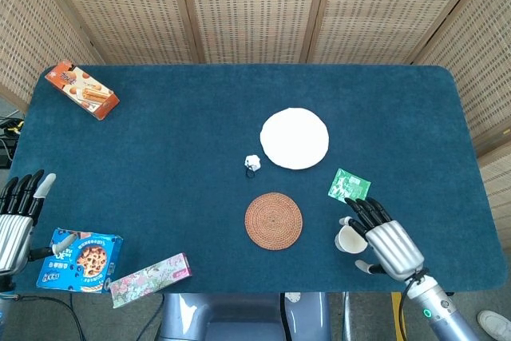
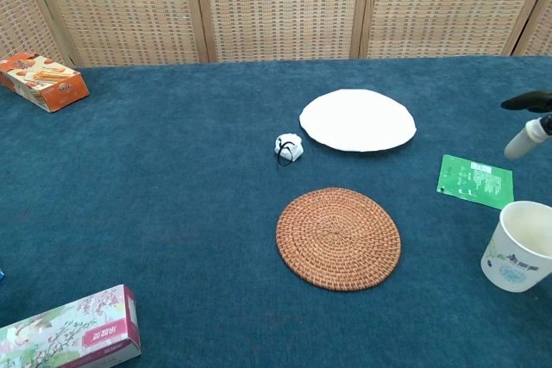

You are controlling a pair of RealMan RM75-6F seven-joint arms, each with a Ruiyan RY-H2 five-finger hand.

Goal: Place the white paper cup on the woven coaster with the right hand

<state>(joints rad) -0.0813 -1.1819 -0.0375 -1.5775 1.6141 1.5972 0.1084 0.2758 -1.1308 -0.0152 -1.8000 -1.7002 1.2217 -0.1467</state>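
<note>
The white paper cup (image 1: 347, 238) (image 2: 517, 247) stands upright on the blue cloth near the front right, a short way right of the round woven coaster (image 1: 273, 220) (image 2: 338, 238). My right hand (image 1: 385, 243) is beside the cup on its right with fingers stretched out and apart, holding nothing. In the head view it overlaps the cup's right side. The chest view shows only its fingertips (image 2: 526, 102), well above the cup and clear of it. My left hand (image 1: 16, 217) hangs at the table's front left edge with straight fingers and nothing in it.
A white plate (image 1: 295, 138) lies behind the coaster, with a small white wad (image 1: 252, 164) to its left. A green packet (image 1: 349, 188) lies just behind the cup. An orange box (image 1: 82, 89) is at far left; a blue cookie box (image 1: 80, 259) and a floral box (image 1: 150, 279) are at front left.
</note>
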